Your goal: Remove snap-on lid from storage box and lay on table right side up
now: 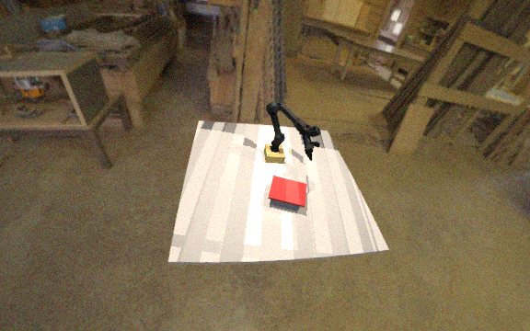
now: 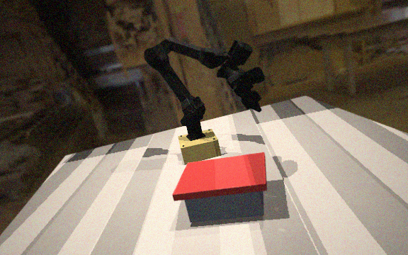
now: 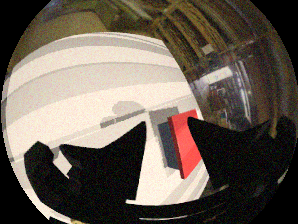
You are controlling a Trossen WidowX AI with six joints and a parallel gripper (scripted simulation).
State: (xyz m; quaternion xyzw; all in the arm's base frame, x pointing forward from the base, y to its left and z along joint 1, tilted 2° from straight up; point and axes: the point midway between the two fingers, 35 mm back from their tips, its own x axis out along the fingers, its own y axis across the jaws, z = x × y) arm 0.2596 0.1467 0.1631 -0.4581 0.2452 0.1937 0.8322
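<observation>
A red lid (image 1: 288,190) (image 2: 222,175) (image 3: 186,137) sits on a grey-blue storage box (image 2: 225,207) (image 1: 285,206) (image 3: 169,144) in the middle of the striped table (image 1: 214,198) (image 2: 331,177). My gripper (image 1: 310,156) (image 2: 255,106) (image 3: 166,123) hangs in the air behind the box, off its far right corner, well above the table. Its fingers point down, stand partly open and hold nothing. In the wrist view the box and lid show between the two dark fingers, some way off.
The arm's yellow base block (image 1: 274,154) (image 2: 200,149) stands on the table just behind the box. The table's edges drop to a workshop floor, with wooden benches and shelves around.
</observation>
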